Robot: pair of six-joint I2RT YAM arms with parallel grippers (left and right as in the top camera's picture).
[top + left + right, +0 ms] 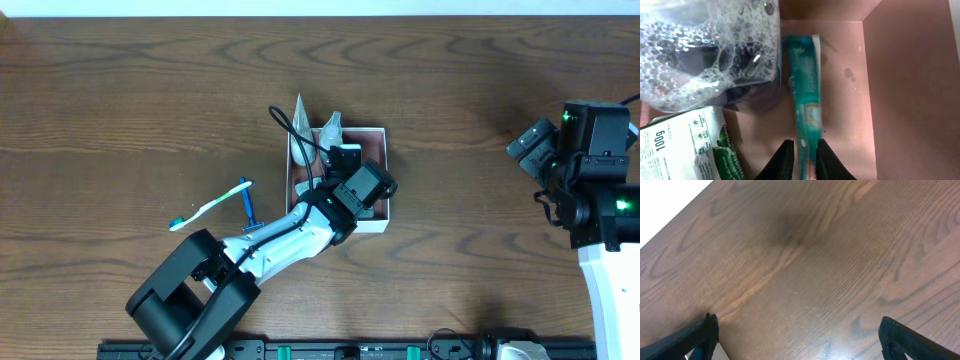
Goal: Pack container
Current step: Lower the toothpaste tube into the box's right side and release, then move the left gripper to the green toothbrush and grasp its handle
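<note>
The container, a shallow white-walled box with a reddish-brown floor, sits at the table's middle. My left gripper reaches down into it and is partly open at the end of a teal tube, which lies lengthwise on the floor. A clear bottle of foamy liquid and a green-and-white packet lie in the container to the tube's left. My right gripper is open and empty above bare wood at the far right.
A white-and-teal toothbrush and a blue razor lie on the table left of the container. Clear pointed wrapping sticks out over the container's far left corner. A black cable loops over it.
</note>
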